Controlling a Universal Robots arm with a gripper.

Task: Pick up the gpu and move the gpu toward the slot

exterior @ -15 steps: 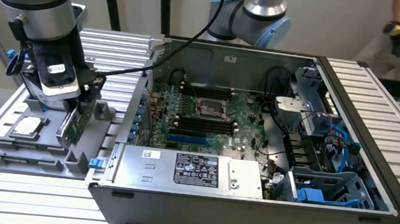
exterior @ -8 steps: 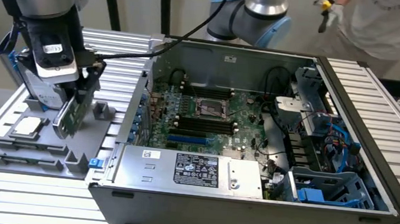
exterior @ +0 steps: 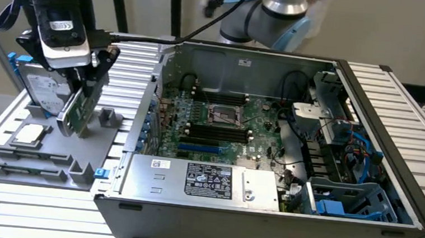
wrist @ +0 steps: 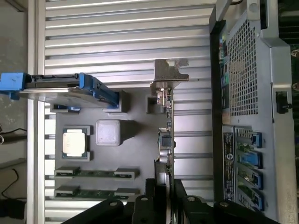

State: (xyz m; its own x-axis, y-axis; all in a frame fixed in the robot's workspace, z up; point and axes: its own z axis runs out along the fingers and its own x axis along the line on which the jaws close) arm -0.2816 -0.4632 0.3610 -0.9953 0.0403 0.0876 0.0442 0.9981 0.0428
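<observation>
Two views: my end effector clamps the gpu (wrist view catches its metal bracket) above the slatted worktop.

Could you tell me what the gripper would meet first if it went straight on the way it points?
It points down, so the gpu held in the gripper would probably press into the grey fixture tray beneath; the gap between them is unclear.

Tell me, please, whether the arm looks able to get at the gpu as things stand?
Probably yes: the gripper sits right on the gpu, its jaws apparently closed on the card's upper edge, and the hard drive beside it stands apart.
</observation>
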